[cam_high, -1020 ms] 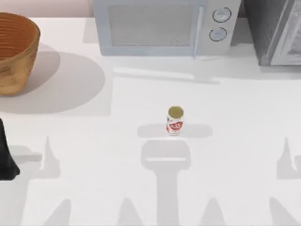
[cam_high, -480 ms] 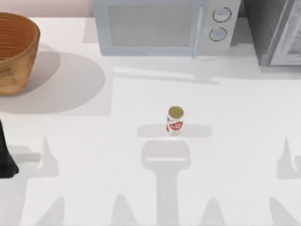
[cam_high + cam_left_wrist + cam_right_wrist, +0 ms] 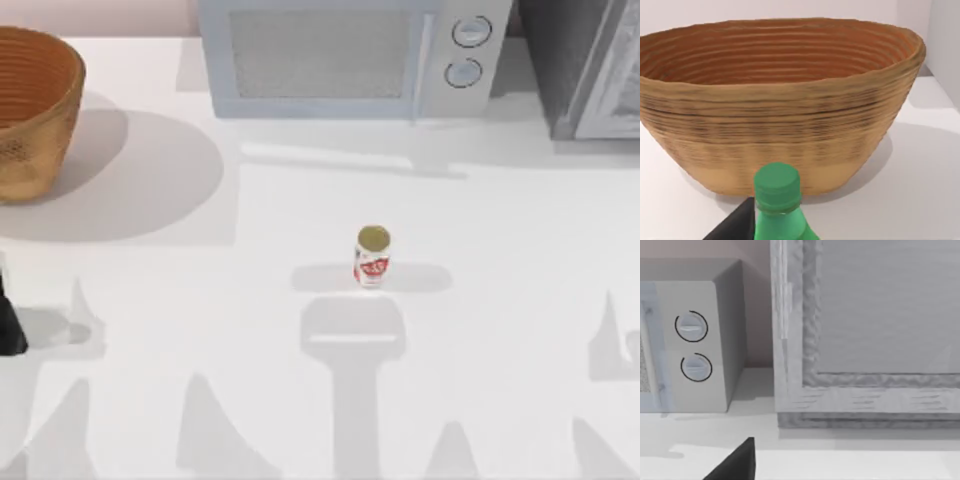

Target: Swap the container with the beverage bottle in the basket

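The beverage bottle (image 3: pixel 372 256), white with a red label and a gold top, stands upright in the middle of the table. At the back left sits the tan wicker basket (image 3: pixel 32 105). In the left wrist view the basket (image 3: pixel 780 107) stands close ahead, and nothing shows inside it. My left gripper (image 3: pixel 776 225) is open at the container (image 3: pixel 777 200), a green bottle with a green screw cap, standing just in front of the basket. My left arm (image 3: pixel 8 325) shows at the left edge of the table. My right gripper (image 3: pixel 790 475) is open, parked facing the back right.
A grey microwave (image 3: pixel 350 55) stands at the back centre, its two dials (image 3: pixel 692 347) facing forward. A grey cabinet (image 3: pixel 585 65) stands at the back right. Bare white table surrounds the beverage bottle.
My left arm has slid further toward the left edge of the top view, and its shadows on the table have shifted. The beverage bottle and basket have not moved.
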Robot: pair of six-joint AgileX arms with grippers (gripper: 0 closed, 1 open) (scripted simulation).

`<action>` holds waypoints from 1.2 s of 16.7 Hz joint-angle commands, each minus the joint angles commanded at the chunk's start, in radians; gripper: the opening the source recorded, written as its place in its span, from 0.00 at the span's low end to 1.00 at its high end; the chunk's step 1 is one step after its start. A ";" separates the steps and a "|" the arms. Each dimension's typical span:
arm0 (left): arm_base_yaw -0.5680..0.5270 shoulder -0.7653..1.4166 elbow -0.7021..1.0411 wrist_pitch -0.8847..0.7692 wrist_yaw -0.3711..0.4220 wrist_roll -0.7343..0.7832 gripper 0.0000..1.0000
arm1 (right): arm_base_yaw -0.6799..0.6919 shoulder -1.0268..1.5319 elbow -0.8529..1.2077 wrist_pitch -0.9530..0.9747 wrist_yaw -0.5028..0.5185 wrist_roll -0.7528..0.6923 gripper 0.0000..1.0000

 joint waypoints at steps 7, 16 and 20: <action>0.176 0.572 0.006 0.445 0.201 0.072 1.00 | 0.000 0.000 0.000 0.000 0.000 0.000 1.00; 0.292 0.920 0.000 0.699 0.309 0.111 1.00 | 0.000 0.000 0.000 0.000 0.000 0.000 1.00; 0.289 0.918 0.001 0.697 0.307 0.110 1.00 | 0.000 0.000 0.000 0.000 0.000 0.000 1.00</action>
